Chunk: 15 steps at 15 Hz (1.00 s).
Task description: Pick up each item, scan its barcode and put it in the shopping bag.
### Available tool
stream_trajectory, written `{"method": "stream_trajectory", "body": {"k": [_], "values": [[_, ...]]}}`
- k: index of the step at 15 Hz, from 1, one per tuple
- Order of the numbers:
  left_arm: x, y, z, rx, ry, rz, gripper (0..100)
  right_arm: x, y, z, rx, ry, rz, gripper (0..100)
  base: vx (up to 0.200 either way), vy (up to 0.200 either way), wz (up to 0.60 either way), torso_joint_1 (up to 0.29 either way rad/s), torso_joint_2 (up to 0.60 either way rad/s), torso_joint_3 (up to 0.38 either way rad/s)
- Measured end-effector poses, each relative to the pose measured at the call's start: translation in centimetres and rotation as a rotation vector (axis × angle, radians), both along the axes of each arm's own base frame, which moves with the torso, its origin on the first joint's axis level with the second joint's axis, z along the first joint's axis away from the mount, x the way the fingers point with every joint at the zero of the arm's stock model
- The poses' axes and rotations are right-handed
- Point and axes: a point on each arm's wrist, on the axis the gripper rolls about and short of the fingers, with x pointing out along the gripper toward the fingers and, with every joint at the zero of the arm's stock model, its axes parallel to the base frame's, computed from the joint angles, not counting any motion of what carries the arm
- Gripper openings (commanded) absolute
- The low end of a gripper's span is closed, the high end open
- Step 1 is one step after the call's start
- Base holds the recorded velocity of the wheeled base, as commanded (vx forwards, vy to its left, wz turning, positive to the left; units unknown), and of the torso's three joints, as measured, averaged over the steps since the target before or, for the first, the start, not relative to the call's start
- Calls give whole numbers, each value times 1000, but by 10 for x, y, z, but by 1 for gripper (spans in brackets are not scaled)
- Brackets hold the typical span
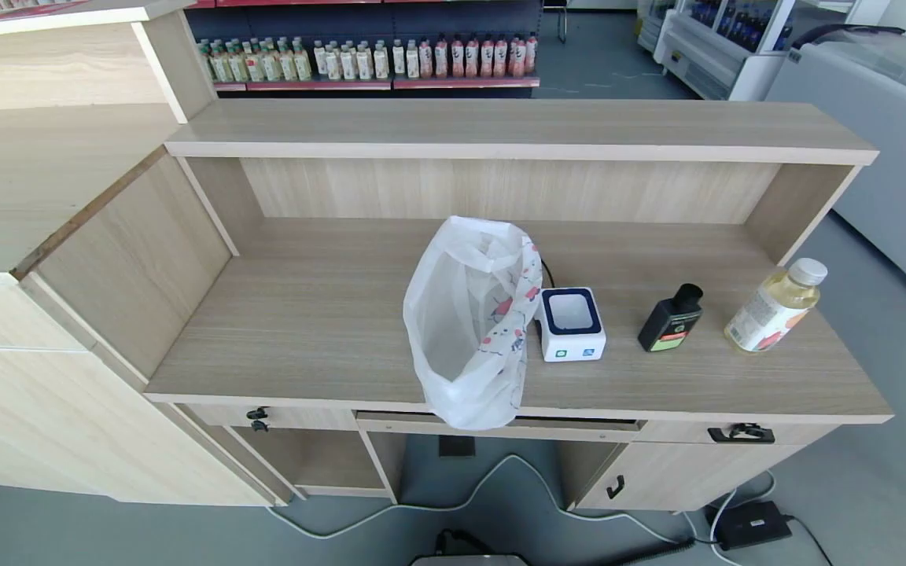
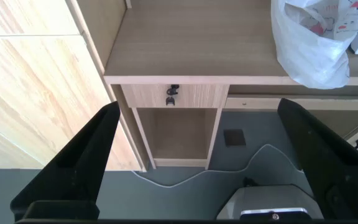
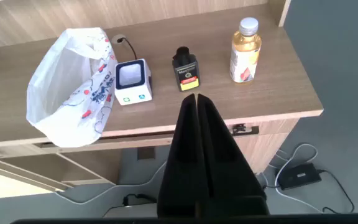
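Nearest, the right hand (image 3: 196,102) is pressed shut and empty, the left hand (image 2: 199,109) spread wide and empty, both short of the worktop (image 1: 327,314). Ahead of the right hand stands the small dark bottle (image 1: 671,318), with the yellow drink bottle (image 1: 775,306) to its right and the barcode scanner (image 1: 571,322) and open shopping bag (image 1: 469,314) to its left. The first pick seems to be the step in hand: the right hand would need to open and reach over the edge for a bottle.

counter (image 1: 327,330) | on it: shopping bag (image 1: 465,330), scanner (image 1: 572,324), black bottle (image 1: 671,320), yellow bottle (image 1: 774,308)
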Motion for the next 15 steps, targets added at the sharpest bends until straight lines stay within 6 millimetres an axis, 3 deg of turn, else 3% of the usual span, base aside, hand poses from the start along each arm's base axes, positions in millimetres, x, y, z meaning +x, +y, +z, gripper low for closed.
{"method": "stream_trajectory", "body": {"k": [2, 3, 7, 12, 15], "values": [[0, 0, 0, -1, 0, 1, 100, 39, 0, 29, 18, 46, -11, 0, 0, 0, 0, 0, 0, 0], [0, 0, 0, -1, 0, 0, 100, 62, -1, 37, 13, 73, -16, 100, 0, 0, 0, 0, 0, 0], [0, 0, 0, 0, 0, 0, 100, 136, -15, 24, -111, 286, -87, 100, 0, 0, 0, 0, 0, 0], [0, 0, 0, 0, 0, 0, 100, 211, -73, -14, -227, 530, -266, 100, 0, 0, 0, 0, 0, 0], [0, 0, 0, 0, 0, 1, 100, 253, -94, -29, -268, 592, -269, 100, 0, 0, 0, 0, 0, 0]]}}
